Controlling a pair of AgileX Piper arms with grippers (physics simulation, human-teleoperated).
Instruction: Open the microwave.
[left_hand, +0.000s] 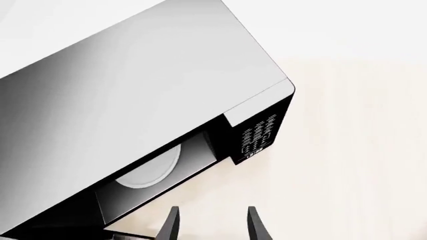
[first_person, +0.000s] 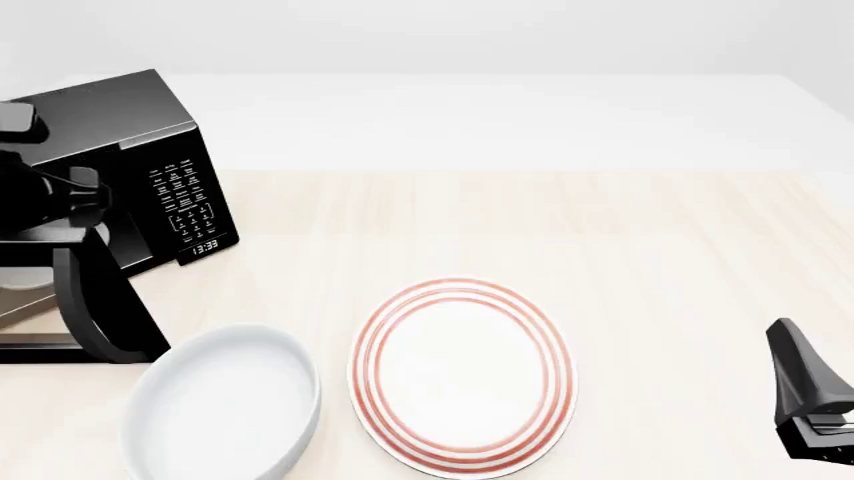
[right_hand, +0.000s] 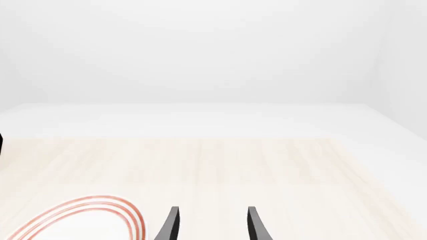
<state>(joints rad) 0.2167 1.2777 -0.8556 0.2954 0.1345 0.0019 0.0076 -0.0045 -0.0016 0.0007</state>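
The microwave (first_person: 127, 130) is a glossy black box at the table's far left, with its white-lettered keypad (first_person: 187, 205) and clock facing me. Its door (first_person: 114, 310) stands swung out toward the front. In the left wrist view the microwave (left_hand: 133, 85) shows an open cavity with the white turntable (left_hand: 152, 169) inside. My left gripper (left_hand: 212, 209) is open just outside that opening and holds nothing. The left arm (first_person: 40, 200) overlaps the oven's front. At the lower right, far from the oven, my right gripper (first_person: 798, 370) (right_hand: 212, 209) is open and empty.
A white bowl (first_person: 220, 405) sits at the front left, just right of the swung-out door. A white plate with red rings (first_person: 461, 375) (right_hand: 80, 217) lies at front centre. Light wooden table (first_person: 601, 230) stretches behind them.
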